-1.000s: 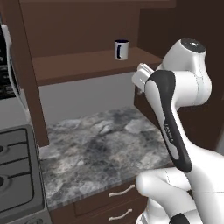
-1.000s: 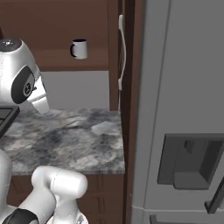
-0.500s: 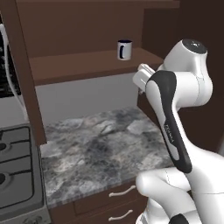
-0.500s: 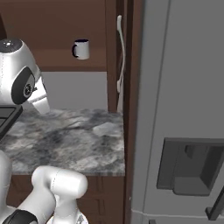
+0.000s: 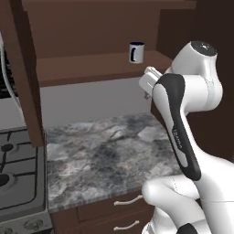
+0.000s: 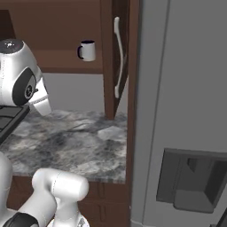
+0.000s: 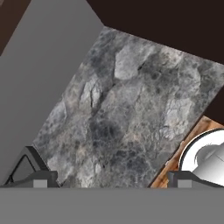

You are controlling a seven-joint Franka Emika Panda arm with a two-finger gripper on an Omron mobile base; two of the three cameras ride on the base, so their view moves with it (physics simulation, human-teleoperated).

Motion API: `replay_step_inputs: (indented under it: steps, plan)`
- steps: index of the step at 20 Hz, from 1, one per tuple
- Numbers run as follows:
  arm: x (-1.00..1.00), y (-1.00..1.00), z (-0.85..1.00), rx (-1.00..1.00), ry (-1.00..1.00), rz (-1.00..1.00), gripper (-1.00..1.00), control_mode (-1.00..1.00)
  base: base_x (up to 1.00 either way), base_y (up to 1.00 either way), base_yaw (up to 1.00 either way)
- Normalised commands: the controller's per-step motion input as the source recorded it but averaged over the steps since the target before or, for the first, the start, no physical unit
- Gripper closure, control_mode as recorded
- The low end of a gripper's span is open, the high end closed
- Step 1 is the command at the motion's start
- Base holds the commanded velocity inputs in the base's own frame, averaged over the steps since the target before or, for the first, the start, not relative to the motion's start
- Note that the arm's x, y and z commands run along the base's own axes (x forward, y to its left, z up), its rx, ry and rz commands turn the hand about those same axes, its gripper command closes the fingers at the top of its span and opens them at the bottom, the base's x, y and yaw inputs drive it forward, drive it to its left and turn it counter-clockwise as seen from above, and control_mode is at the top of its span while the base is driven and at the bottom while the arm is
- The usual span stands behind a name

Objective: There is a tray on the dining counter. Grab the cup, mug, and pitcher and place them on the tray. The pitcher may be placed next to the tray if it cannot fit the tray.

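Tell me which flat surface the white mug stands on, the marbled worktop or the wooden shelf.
The wooden shelf: the mug stands up there, above the grey marbled worktop.

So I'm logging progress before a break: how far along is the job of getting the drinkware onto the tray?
Nothing looks done yet. The mug stands on the wooden shelf above the marbled worktop, untouched. In hand: nothing; the pincer is open over the worktop with its fingers spread and empty. Left: picking up the mug, then the cup and pitcher, and carrying each to the tray.
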Motion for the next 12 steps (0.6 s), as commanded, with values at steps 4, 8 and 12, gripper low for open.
replay_step_inputs:
  steps: [4, 8, 12]
  plan:
    - [0.00, 0.00, 0.00, 0.00, 0.00, 0.00, -1.00, 1.00, 1.00, 0.05, -0.41]
    - [0.00, 0.00, 0.00, 0.00, 0.00, 0.00, -1.00, 1.00, 1.00, 0.09, -0.43]
    - [0.00, 0.00, 0.00, 0.00, 0.00, 0.00, -1.00, 1.00, 0.80, 0.00, -0.21]
